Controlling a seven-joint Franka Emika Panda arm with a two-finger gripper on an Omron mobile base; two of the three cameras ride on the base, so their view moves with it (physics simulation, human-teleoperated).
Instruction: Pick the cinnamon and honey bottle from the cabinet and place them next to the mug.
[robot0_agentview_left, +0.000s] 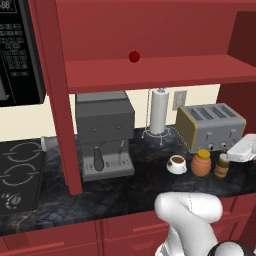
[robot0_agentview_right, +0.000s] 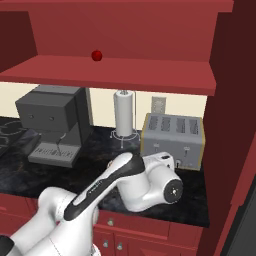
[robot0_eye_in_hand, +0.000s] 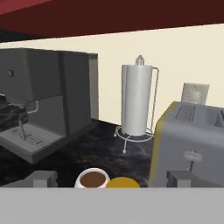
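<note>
A squat orange ribbed honey bottle (robot0_agentview_left: 201, 163) with a yellow lid is seen standing on the dark marbled stone counter (robot0_agentview_left: 115, 192), just right of the small white mug (robot0_agentview_left: 176, 163) of brown liquid. A slim dark-brown cinnamon jar (robot0_agentview_left: 221, 166) with a grey cap is set just right of the honey bottle, near the front of a boxy brushed-metal toaster (robot0_agentview_left: 210, 126) with yellow sides. A matte grey coffee machine (robot0_agentview_left: 104, 132) and a white paper-towel roll (robot0_agentview_left: 158, 111) on a wire stand are placed further back. The dark-red cabinet (robot0_agentview_left: 150, 72) shelf above carries a small glossy red ball (robot0_agentview_left: 134, 56). In the hand view, the gripper (robot0_eye_in_hand: 111, 178) is shown with its two grey tips spread wide, gripping nothing, the mug rim (robot0_eye_in_hand: 92, 179) and yellow lid (robot0_eye_in_hand: 123, 182) lying between them.
</note>
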